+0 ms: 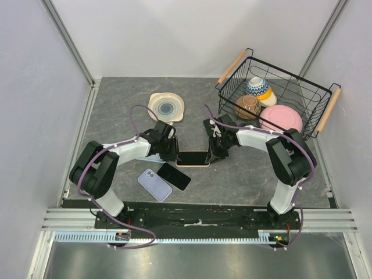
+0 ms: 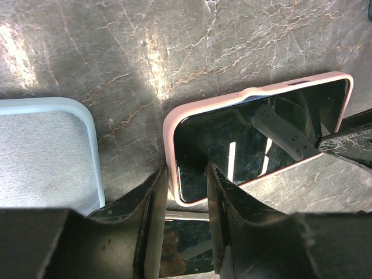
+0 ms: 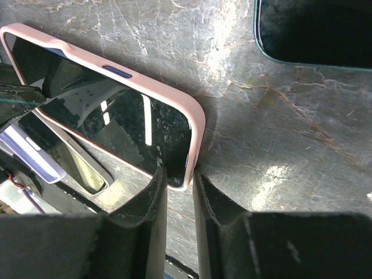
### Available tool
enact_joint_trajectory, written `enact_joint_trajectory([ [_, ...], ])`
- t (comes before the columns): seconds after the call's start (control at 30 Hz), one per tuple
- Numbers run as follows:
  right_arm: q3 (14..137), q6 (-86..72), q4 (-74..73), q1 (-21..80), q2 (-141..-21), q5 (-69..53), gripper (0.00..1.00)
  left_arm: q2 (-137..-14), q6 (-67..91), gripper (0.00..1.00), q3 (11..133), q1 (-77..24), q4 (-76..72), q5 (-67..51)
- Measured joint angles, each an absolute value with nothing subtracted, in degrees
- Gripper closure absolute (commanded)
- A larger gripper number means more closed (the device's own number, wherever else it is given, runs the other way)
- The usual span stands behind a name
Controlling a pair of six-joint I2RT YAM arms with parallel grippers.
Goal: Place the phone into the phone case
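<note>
The phone [image 1: 193, 157] is seen near the middle of the table [image 1: 244, 174], between the two grippers. Its dark screen [image 2: 261, 133] is framed all round by the rim of a pink case [image 2: 168, 125]; whether it is fully seated cannot be told.

One end of the phone is met by the left gripper [image 2: 185, 171]. Its fingers [image 2: 154, 192] are set partly apart, with the corner of the cased phone loosely between them. The opposite end is met by the right gripper [image 3: 179, 174]. Its fingers [image 3: 156, 186] are drawn close together on either side of the case's corner; whether they already press on it cannot be told. In the overhead view the left gripper [image 1: 172, 152] and right gripper [image 1: 214, 152] are seen facing each other across the phone.

Just nearer the arm bases, a second dark phone [image 1: 174, 176] is laid flat, and a pale lilac case [image 1: 154, 185] is laid beside it. A cream plate [image 1: 166, 107] with a blue centre is set further back on the left. At the back right, a black wire basket [image 1: 224, 96] with wooden handles is filled with bowls: one blue-patterned [image 1: 257, 87], one brown [image 1: 247, 106] and one pink [image 1: 281, 118].
</note>
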State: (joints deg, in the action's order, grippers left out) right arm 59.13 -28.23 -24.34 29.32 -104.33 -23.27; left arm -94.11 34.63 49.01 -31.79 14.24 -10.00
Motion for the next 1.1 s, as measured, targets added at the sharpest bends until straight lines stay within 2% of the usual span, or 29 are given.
enact_joint_trajectory([
  [0.2,61.9,-27.1,-27.9,31.2,-105.6,-19.2,0.8,-95.1,34.0,0.6,50.7,-32.3,16.1,-9.6],
  [0.37,63.3,-26.5,-30.1,33.1,-105.8,-15.4,0.89,-95.5,33.7,0.6,51.5,-32.9,17.1,-8.8],
  [0.53,64.1,-26.1,-31.5,35.5,-105.1,-10.5,0.89,-95.9,33.7,0.6,52.0,-33.2,17.5,-8.4],
  [0.6,64.1,-25.8,-31.6,36.2,-104.0,-9.1,0.84,-96.1,33.6,0.6,52.3,-33.3,17.4,-8.1],
  [0.7,63.2,-25.3,-31.4,36.9,-102.1,-7.5,0.65,-96.7,33.6,0.6,52.8,-33.4,16.6,-7.5],
  [0.73,62.8,-24.9,-31.5,37.1,-101.5,-6.7,0.54,-97.1,33.6,0.6,53.0,-33.5,15.9,-7.5],
  [0.83,62.1,-24.2,-32.8,37.5,-99.5,-5.2,0.42,-98.5,33.6,0.61,53.8,-34.1,13.6,-8.0],
  [1.0,62.2,-24.4,-34.1,37.3,-92.2,-4.4,0.36,-101.4,33.7,0.61,54.8,-35.6,7.1,-10.9],
  [1.1,63.4,-25.0,-34.7,35.9,-86.1,-4.9,0.22,-103.0,33.8,0.61,55.7,-36.6,4.7,-12.1],
])
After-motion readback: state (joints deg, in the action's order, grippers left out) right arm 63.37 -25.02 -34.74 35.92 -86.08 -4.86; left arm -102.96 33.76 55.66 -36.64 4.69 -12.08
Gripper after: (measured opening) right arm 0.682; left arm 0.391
